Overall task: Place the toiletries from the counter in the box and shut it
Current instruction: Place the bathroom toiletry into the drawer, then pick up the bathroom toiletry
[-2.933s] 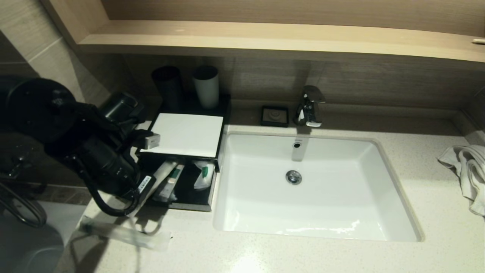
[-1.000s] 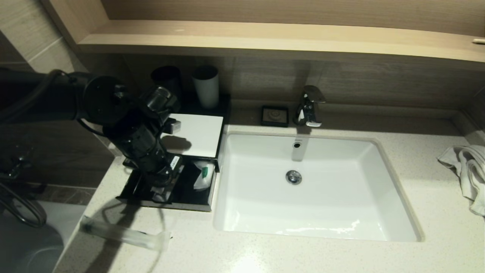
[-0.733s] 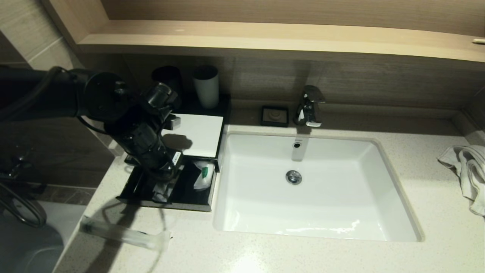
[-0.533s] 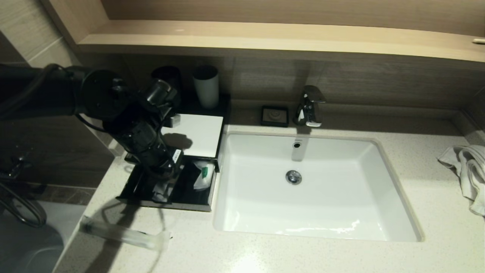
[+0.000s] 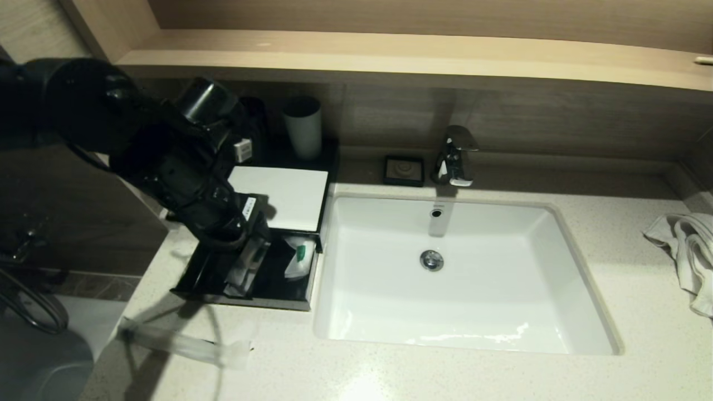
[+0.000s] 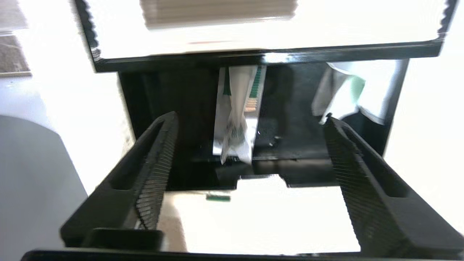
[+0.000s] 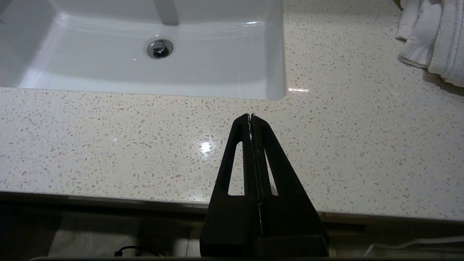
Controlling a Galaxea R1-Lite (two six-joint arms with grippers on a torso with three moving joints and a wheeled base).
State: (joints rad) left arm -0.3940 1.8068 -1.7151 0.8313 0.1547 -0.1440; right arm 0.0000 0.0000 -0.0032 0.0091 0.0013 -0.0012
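Nearest me, my right gripper [image 7: 251, 116] hangs parked at the front edge of the pale speckled stone counter [image 7: 108, 145], jaws pressed flat together w/ nothing between them.

On the counter's front-left corner one long slim translucent plastic packet [image 5: 184, 344] lies flat, outside the box, well apart from my left arm.

Just behind it sits the low black rectangular box w/ a flat white top panel [image 5: 281, 197]; its black drawer [image 5: 250, 301] is pulled out toward me. My left gripper [image 6: 250, 156] hovers over the drawer's left half, pointing down, jaws spread wide and gripping nothing. In the left wrist view I see a long white packet w/ green print [image 6: 237, 116] lying loose on the drawer floor btwn the two fingers, touching neither. A crumpled white packet w/ a green label [image 5: 298, 256] lies in the drawer's right part, near the basin-side wall.

To the right of the box is the white rectangular basin [image 5: 568, 262], w/ a chrome tap [image 5: 455, 156] behind it and a small black square soap dish [image 5: 404, 170] beside the tap. A grey-white cloth towel [image 5: 682, 245] is bunched at the counter's far right.

Behind the box stand a tall grey cup [image 5: 303, 128] and a black cup [image 5: 253, 125], the latter partly hidden by my arm. A light wooden shelf [image 5: 390, 55] runs above.
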